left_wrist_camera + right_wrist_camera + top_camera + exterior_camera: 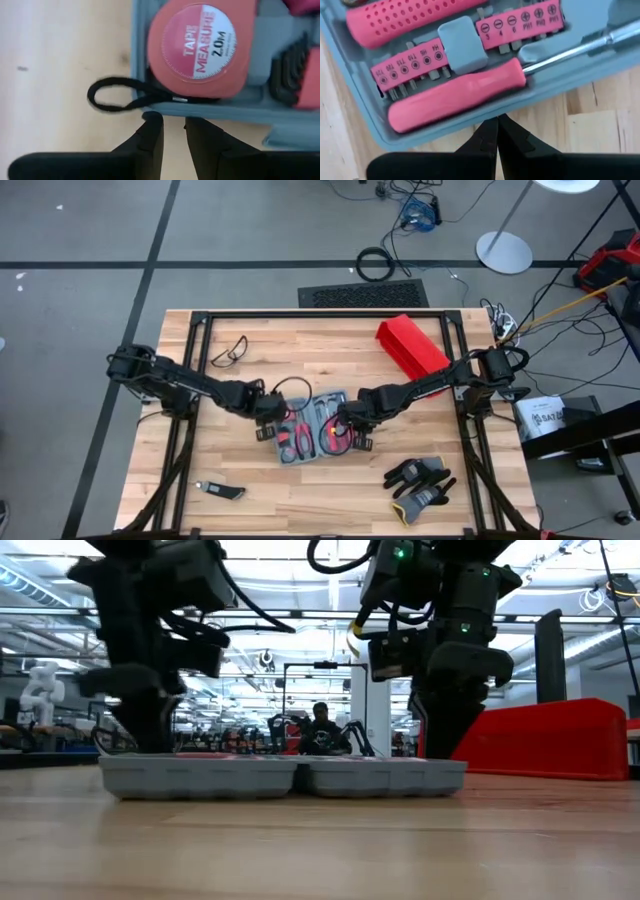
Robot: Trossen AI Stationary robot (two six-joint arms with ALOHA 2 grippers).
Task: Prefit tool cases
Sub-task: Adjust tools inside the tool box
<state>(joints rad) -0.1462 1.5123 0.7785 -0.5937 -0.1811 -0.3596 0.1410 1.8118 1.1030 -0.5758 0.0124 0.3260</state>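
The grey-blue tool case (pixel 312 428) lies open and flat on the wooden table, with pink tools in its moulded slots. My left gripper (pixel 172 124) points down just outside the case's left rim (pixel 235 106). It is open by a narrow gap with nothing between its fingers, close to the black strap loop (pixel 112 95) of the pink tape measure (pixel 200 47). My right gripper (pixel 497 122) is shut and points down at the rim (pixel 420 141) of the case's right half, beside a pink screwdriver (pixel 455 97). My right gripper's shut fingertips (pixel 490 127) stand at the outer edge of the case's rim (pixel 470 131), coming from above. Whether they touch it I cannot tell. My left gripper's fingers (pixel 150 132) stand next to the rim and the strap; no touch shows.
A red open bin (pixel 410 345) stands at the far right. Safety glasses (pixel 230 352) lie at the far left, black gloves (pixel 420 485) at the near right, and a small knife (pixel 222 492) at the near left. A person sits in the room behind the table (pixel 322 730).
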